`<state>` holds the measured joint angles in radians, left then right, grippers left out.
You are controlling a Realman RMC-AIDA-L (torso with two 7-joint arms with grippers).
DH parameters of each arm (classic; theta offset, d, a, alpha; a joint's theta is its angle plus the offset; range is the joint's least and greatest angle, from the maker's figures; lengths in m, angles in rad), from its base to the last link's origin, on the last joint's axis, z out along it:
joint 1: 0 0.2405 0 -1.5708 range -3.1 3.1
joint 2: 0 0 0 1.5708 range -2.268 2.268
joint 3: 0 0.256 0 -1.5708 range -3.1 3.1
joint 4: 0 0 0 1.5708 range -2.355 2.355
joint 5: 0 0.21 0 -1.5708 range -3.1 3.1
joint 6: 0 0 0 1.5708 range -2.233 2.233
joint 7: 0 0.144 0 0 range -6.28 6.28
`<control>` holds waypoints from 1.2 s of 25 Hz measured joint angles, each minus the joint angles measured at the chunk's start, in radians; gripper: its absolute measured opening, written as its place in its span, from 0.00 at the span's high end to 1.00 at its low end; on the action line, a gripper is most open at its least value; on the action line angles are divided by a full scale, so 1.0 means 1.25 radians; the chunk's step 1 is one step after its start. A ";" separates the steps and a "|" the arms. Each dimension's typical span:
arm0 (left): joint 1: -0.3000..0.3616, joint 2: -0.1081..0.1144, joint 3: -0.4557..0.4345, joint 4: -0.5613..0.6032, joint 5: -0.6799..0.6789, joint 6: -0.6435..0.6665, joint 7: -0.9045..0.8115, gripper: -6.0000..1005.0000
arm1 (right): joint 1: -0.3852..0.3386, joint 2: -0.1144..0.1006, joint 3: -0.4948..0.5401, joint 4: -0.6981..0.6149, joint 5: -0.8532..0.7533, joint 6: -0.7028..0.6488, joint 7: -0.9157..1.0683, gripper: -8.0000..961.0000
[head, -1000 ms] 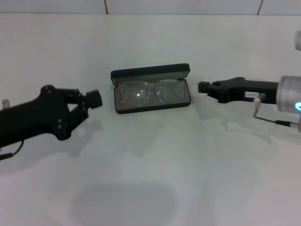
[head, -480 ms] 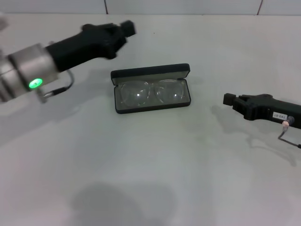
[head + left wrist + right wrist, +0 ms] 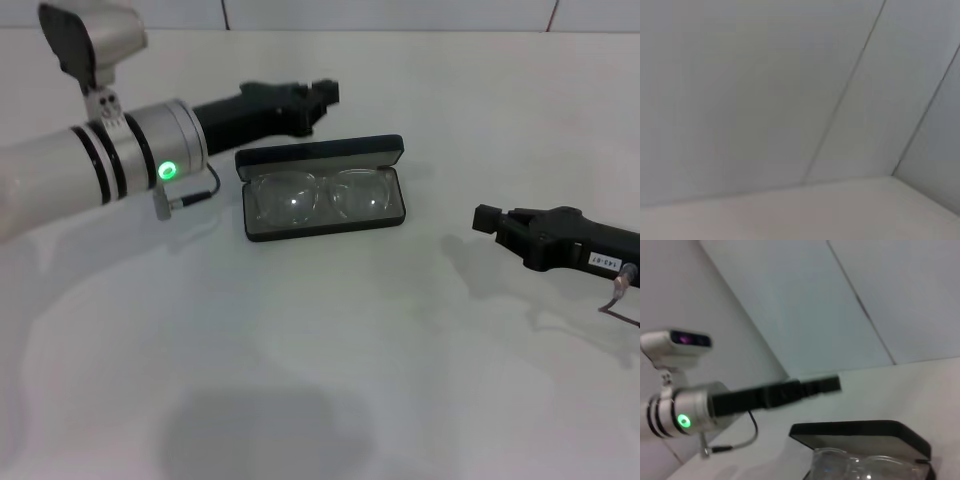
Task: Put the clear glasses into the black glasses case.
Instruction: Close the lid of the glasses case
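The black glasses case (image 3: 320, 152) lies open at the table's middle, its lid standing up along the far side. The clear glasses (image 3: 320, 197) rest inside it on the grey lining, lenses side by side. My left gripper (image 3: 328, 93) reaches in from the left and hovers just behind and above the lid, apart from it. My right gripper (image 3: 482, 217) is low over the table to the right of the case, a short gap away, pointing at it. The right wrist view shows the case (image 3: 860, 432), the glasses (image 3: 865, 467) and the left gripper (image 3: 832, 384) beyond them.
The white table (image 3: 330, 350) runs to a pale panelled wall (image 3: 765, 90) behind the case. A thin cable (image 3: 185, 197) hangs from the left arm near the case's left end. The left wrist view holds only wall and table edge.
The left arm moved from the near left to the back and now reaches right, close behind the lid. The right gripper drew back to the right and nearer. The glasses stay in the case.
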<state>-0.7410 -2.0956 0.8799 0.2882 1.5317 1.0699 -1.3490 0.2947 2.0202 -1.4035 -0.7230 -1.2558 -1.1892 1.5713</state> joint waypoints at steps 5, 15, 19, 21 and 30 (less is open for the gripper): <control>0.012 -0.005 0.028 -0.037 -0.002 0.006 0.002 0.93 | 0.003 0.000 -0.001 0.001 0.000 -0.011 0.000 0.99; 0.030 -0.008 0.030 -0.121 -0.003 0.007 0.034 0.93 | 0.024 -0.001 -0.003 0.016 -0.002 -0.008 0.000 0.99; 0.049 -0.008 0.030 -0.125 -0.003 0.028 0.038 0.93 | 0.030 -0.001 -0.002 0.020 -0.003 -0.008 0.000 0.99; 0.063 -0.006 0.030 -0.105 -0.003 0.077 0.047 0.93 | 0.032 -0.001 -0.002 0.020 -0.003 -0.009 0.000 0.99; 0.193 0.000 0.059 0.083 -0.196 0.408 0.155 0.93 | 0.035 -0.001 -0.001 0.020 -0.004 -0.009 0.000 0.98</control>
<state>-0.5003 -2.0959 0.9539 0.3914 1.2864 1.5802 -1.1558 0.3382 2.0186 -1.4050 -0.6979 -1.2610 -1.2000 1.5708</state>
